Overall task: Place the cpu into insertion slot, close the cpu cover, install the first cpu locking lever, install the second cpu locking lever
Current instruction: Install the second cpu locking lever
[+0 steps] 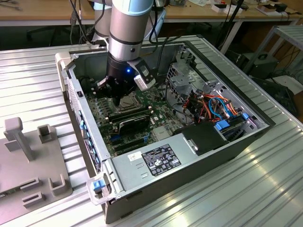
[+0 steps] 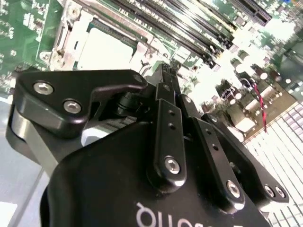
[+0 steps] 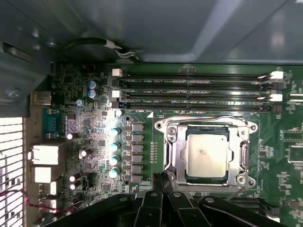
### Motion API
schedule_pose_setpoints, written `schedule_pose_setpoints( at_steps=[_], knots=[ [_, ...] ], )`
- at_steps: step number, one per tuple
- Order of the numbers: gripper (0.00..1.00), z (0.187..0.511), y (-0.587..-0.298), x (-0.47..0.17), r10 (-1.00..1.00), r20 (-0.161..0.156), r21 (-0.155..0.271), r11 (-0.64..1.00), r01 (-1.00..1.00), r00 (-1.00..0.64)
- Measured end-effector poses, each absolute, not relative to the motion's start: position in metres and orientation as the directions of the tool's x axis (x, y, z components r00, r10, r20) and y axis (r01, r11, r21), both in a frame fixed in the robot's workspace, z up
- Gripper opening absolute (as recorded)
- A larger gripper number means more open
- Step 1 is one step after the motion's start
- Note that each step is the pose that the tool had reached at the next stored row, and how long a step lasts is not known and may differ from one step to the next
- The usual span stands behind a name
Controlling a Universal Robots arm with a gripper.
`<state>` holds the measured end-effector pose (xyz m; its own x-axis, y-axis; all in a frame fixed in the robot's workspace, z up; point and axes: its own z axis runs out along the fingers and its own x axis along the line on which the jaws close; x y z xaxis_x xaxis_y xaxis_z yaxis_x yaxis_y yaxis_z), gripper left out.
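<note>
Hovering: I have the end effector (image 3: 161, 182) low over the green circuit board (image 3: 142, 118), at the edge of the insertion slot (image 3: 165, 142).
Fingers: pressed together in both wrist views, gripping nothing I can see.
Cpu (image 3: 205, 156): seated flat in the slot.
Cpu cover (image 3: 244, 158): down, framing the chip.
Case (image 1: 189, 161): open computer chassis on the ribbed tabletop (image 1: 246, 189).

we see even overhead light in the exterior view, with soft sheen on the ribbed worktop (image 1: 265, 189). in the second wrist view glare washes out the green circuit board (image 2: 265, 71), and the near end effector (image 2: 166, 71) looks sharp. the first wrist view is dimmer, its upper part in shadow.
</note>
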<state>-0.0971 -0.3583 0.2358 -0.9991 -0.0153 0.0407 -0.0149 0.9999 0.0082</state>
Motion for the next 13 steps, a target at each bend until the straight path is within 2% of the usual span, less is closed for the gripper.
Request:
schedule_pose_setpoints(
  at_steps=[5, 13],
  knots=[
    [0.11, 0.247, -0.358, -0.096, -0.015, 0.041, 0.008, 1.000, -0.015, -0.999],
    [0.11, 0.247, -0.358, -0.065, -0.015, 0.041, 0.008, 1.000, -0.015, -0.999]
  ],
)
